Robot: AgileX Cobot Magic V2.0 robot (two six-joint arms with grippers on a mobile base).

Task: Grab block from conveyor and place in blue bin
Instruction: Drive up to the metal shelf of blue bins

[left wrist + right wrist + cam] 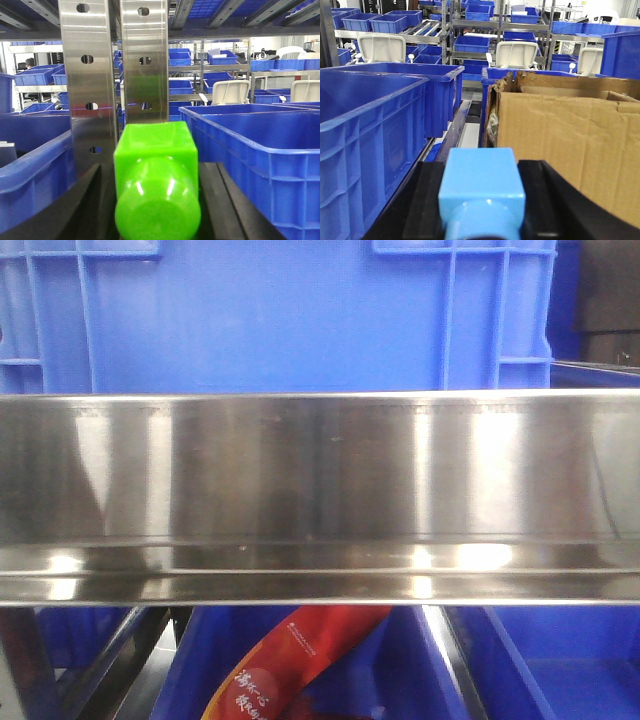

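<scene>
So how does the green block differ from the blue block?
The green block is bright green, its round stub fully in view; the blue block is pale blue, its stub cropped. Steel uprights stand behind the green block, a carton behind the blue block. Both sit between end effector fingers.

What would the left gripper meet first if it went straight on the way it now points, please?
Probably the perforated steel upright standing directly behind the green block held in the left gripper; how far off it stands is unclear.

Steel racks [447, 30] of blue crates [395, 22], white chairs [517, 54] between.
</scene>
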